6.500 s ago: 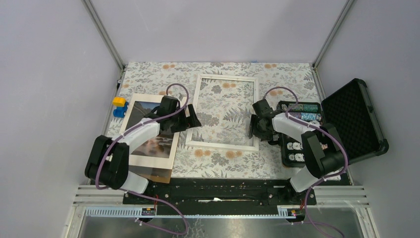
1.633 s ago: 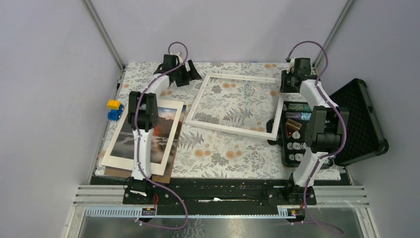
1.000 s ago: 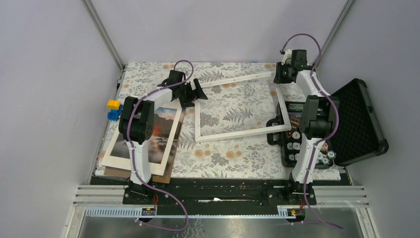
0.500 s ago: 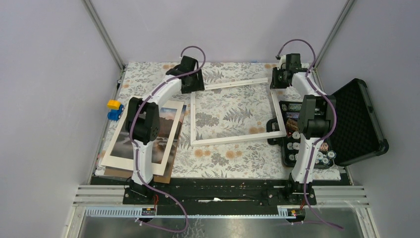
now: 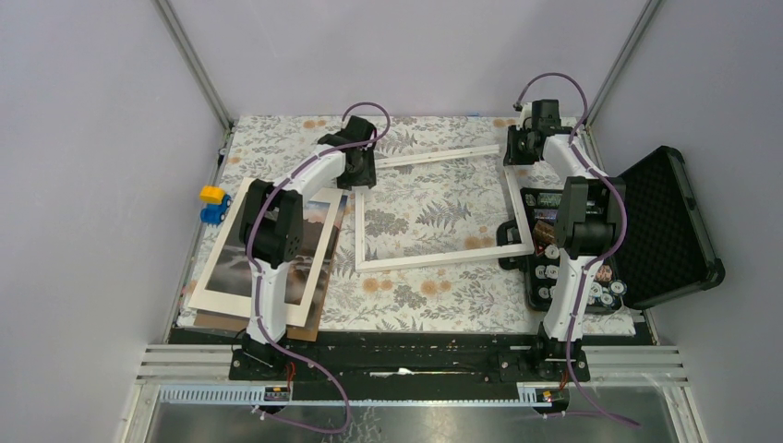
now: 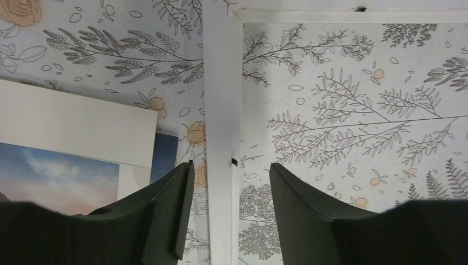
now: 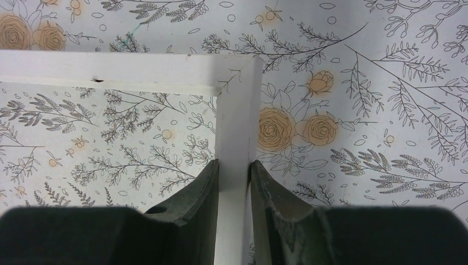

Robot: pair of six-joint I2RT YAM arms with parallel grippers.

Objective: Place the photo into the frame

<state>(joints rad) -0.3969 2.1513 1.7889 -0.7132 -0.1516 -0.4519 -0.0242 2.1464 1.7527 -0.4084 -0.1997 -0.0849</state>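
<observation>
The white frame [image 5: 443, 256] is held up off the flowered tablecloth at its right side, a little skewed. My right gripper [image 5: 515, 150] is shut on its right rail [image 7: 234, 110] just below the far right corner, both fingers pressed against the rail. My left gripper [image 5: 359, 173] is at the far left corner and straddles the left rail [image 6: 222, 110], open, with a gap on each side. The photo [image 5: 309, 226] lies at the left under a white mat [image 5: 214, 293]. Its blue sky [image 6: 55, 172] shows through the mat's window, and the left arm hides part of it.
A brown backing board [image 5: 294, 324] sticks out under the mat. A blue and yellow toy [image 5: 215, 201] sits at the left table edge. An open black case [image 5: 660, 217] with poker chips [image 5: 554, 272] stands at the right, and the frame's near right corner overlaps it.
The frame was swung round over the cloth by my right gripper. My left gripper came from nearer me onto the frame's far left corner, and its jaws narrowed round the rail.
</observation>
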